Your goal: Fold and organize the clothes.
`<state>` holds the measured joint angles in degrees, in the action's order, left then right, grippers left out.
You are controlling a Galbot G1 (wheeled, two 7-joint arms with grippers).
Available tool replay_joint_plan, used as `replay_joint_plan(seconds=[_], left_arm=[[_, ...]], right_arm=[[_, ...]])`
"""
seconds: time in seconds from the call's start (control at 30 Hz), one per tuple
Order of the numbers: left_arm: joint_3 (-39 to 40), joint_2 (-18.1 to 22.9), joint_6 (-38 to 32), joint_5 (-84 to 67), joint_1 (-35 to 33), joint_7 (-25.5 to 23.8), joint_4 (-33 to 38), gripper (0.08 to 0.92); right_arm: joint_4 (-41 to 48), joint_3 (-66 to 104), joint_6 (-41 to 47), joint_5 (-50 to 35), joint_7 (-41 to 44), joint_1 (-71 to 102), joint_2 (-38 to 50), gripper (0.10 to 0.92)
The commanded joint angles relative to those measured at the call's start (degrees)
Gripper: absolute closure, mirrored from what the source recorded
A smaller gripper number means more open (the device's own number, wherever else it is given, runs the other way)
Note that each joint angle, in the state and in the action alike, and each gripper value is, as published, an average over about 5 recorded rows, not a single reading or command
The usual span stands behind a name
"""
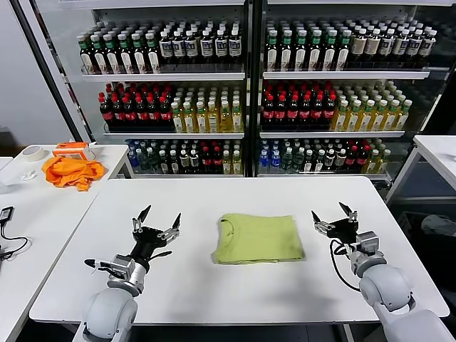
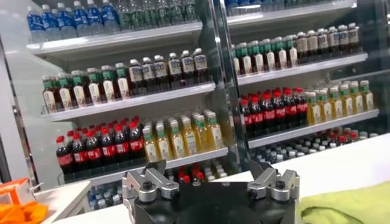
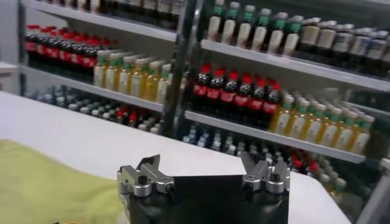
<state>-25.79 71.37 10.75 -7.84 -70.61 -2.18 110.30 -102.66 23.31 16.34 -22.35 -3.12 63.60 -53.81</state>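
Observation:
The lime T-shirt [image 1: 258,238] lies folded into a neat rectangle at the middle of the white table [image 1: 214,199], its neck end towards my left. My left gripper [image 1: 161,217] is open and empty, raised above the table to the left of the shirt. My right gripper [image 1: 331,212] is open and empty, raised to the right of the shirt. An edge of the shirt shows in the left wrist view [image 2: 347,206] and in the right wrist view [image 3: 49,189], beside the open fingers.
A bright orange cloth [image 1: 71,171] and a tape roll [image 1: 32,152] lie on a side table [image 1: 43,206] at the left. Shelves of bottles [image 1: 242,92] stand behind the table. Another white table [image 1: 438,153] is at the far right.

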Motion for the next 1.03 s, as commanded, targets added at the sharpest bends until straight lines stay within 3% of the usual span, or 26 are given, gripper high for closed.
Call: replay_joint_plan(seconds=[0.03, 0.3, 0.87, 1.03], left_arm=[[0.17, 1.37, -3.29, 0.1, 2.71, -1.2, -4.63, 0.177], [0.84, 1.87, -3.28, 0.2, 4.91, -1.32, -6.96, 0.177], [3.57, 3.31, -2.65, 7.77, 6.65, -1.34, -6.76, 0.177], [3.3, 3.38, 1.26, 4.27, 6.67, -1.95, -6.68, 0.177]], right_arm=[[3.99, 3.94, -5.89, 2.71, -2.21, 1.5, -2.95, 0.203], [3.8, 3.23, -7.56, 8.39, -1.22, 0.7, -3.21, 0.203], [4.12, 3.71, -10.57, 11.78, -0.39, 1.86, -7.88, 0.203], [5.49, 2.72, -12.65, 12.37, -1.76, 0.99, -7.97, 0.203]])
